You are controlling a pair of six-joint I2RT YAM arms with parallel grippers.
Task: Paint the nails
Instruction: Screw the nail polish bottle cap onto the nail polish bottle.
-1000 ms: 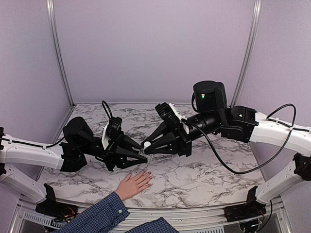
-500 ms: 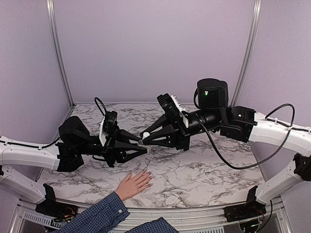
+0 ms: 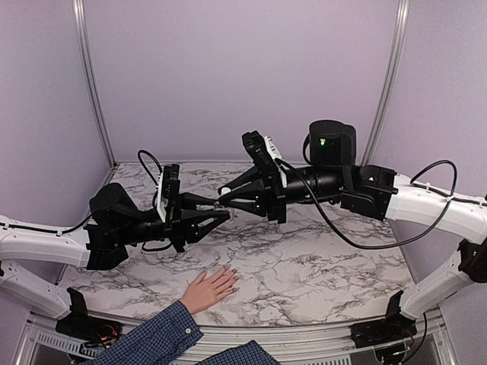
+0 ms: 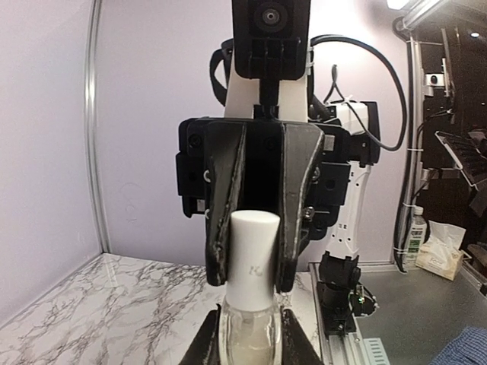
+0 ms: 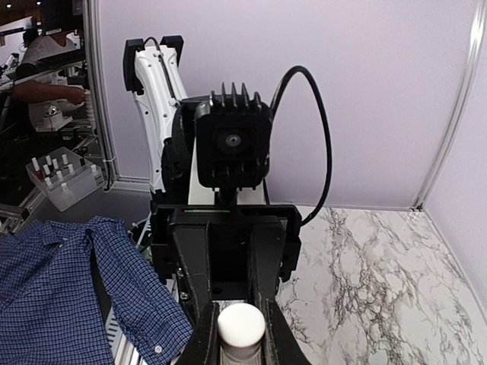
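Left end effector (image 4: 249, 346) is gripping narrow around one small clear bottle (image 4: 245, 353), fingers pressing on both sides of the glass. Pale liquid is showing inside. The bottle is hanging in the air above the counter (image 3: 304, 266), not touching it.

One white cap (image 4: 255, 255) is sitting at the top of the bottle's neck. Cannot tell whether it is screwed on or already loose.

Right end effector (image 5: 240, 338) is facing the left one head-on and clamping narrow on that cap, one finger on each side. The two end effectors are meeting tip to tip just left of the counter's middle in the top view, with the bottle and cap bridging them. The left arm is reaching in from the lower left, the right arm from the right.

One human hand (image 3: 209, 289) is lying palm down on the counter at the near edge, below the joined end effectors and well apart from them, fingers spreading toward the right. One blue plaid sleeve (image 3: 156, 334) is covering the wrist and running off the bottom left.

The nails (image 3: 233, 277) are at the fingertips of that hand, too small in the top view to count or to judge for polish. Neither end effector is touching them.

Count: two arms, two end effectors, one bottle, one cap, one hand, one sleeve.
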